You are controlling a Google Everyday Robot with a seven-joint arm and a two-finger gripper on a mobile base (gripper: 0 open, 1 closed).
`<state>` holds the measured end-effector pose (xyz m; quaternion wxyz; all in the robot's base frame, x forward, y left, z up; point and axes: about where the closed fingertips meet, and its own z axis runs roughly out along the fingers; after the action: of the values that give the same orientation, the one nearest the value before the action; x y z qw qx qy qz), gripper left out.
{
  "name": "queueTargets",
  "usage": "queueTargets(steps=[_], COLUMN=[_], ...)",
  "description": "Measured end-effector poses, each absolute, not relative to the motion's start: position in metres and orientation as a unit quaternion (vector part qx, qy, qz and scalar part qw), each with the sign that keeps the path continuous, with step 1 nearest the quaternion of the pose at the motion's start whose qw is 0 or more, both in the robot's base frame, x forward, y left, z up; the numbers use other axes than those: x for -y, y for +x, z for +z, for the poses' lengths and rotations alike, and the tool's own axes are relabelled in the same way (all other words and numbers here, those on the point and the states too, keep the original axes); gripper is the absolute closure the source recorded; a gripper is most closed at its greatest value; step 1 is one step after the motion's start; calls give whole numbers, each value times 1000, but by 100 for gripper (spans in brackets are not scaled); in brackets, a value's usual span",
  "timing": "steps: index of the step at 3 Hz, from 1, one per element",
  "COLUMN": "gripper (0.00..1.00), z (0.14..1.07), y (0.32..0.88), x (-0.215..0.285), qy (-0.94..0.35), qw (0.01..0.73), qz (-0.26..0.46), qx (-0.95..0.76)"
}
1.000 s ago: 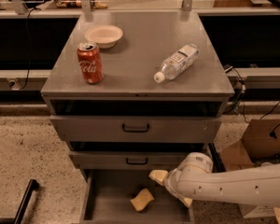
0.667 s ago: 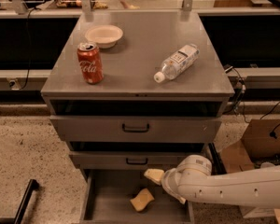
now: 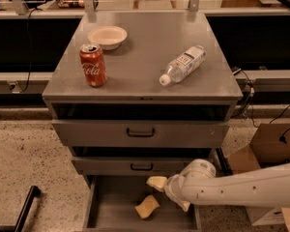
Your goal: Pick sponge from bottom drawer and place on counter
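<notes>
- Table [image 3: 140, 57]: no sponge on it, so the place step is not done. It carries a can [image 3: 93, 65], a bowl [image 3: 107, 36] and a bottle [image 3: 182, 65] lying on its side. There is bare metal between them, likely enough room for the drop.
- Drawer [image 3: 116, 202]: the bottom one is pulled out, its floor showing. Opening looks done. The two handled drawers above are shut.
- Arm [image 3: 241, 190]: comes in low from the right, with its end over the drawer's right half.
- Claw [image 3: 170, 195]: inside the open drawer, just under the middle drawer's front. Its two pale fingers look spread apart with nothing held between them.
- Sponge [image 3: 147, 207]: lies tilted on the drawer floor near the middle, not lifted. It sits just beside the claw, to its left and a little lower, under the upper finger. Cannot tell if it touches.
- Progress: early, reach stage. Left to do, by my read: close on the sponge, lift it out, carry it up, set it on the table.
</notes>
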<state>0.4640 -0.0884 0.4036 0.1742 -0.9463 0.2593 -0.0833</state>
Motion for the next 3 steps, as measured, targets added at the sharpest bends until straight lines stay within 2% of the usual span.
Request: queueTargets(steps=[2,3], gripper=[0,0], z=[321,298], y=[472,470], x=[65,58], qy=[-908,-898], qw=[290,314], qz=[-36,-20], qx=[-298,-308])
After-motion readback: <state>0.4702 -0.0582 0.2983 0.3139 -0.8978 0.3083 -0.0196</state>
